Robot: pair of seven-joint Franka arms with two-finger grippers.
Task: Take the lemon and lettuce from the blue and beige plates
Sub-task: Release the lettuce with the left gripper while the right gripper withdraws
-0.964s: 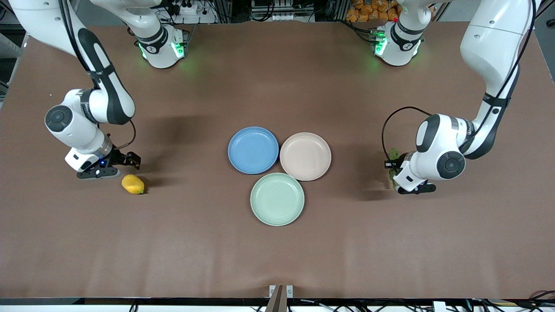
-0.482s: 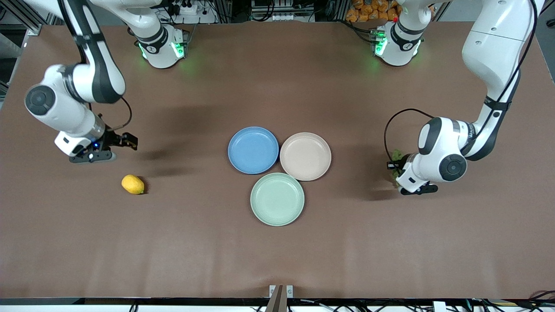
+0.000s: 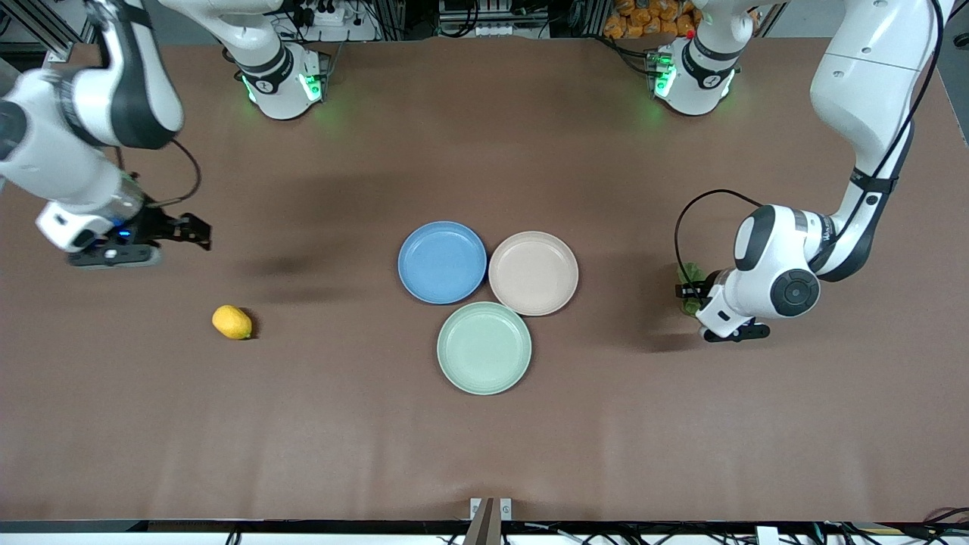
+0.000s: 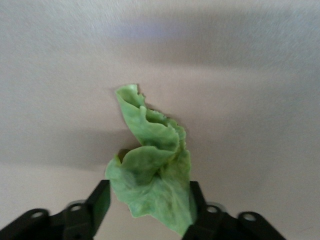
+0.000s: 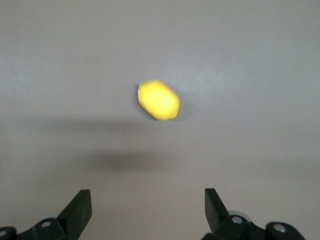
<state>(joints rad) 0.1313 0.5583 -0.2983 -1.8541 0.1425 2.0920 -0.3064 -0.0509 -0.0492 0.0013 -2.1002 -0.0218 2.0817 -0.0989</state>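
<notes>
The yellow lemon point(image 3: 232, 322) lies on the brown table toward the right arm's end, off the plates; it also shows in the right wrist view point(image 5: 158, 100). My right gripper point(image 3: 198, 232) is open and empty point(image 5: 147, 212), raised above the table and well apart from the lemon. My left gripper point(image 3: 690, 294) is low over the table at the left arm's end, opening around the green lettuce leaf point(image 4: 150, 165), which shows beside the wrist in the front view point(image 3: 689, 274). The leaf's tip reaches down to the table. The blue plate point(image 3: 442, 262) and beige plate point(image 3: 533, 272) are empty.
An empty green plate point(image 3: 484, 347) sits nearer the front camera, touching the blue and beige plates at the table's middle. The arm bases stand along the table's edge farthest from the front camera.
My right gripper has risen and drawn away from the lemon toward the right arm's end of the table; the lemon stayed put. My left arm shifted only slightly with the lettuce.
</notes>
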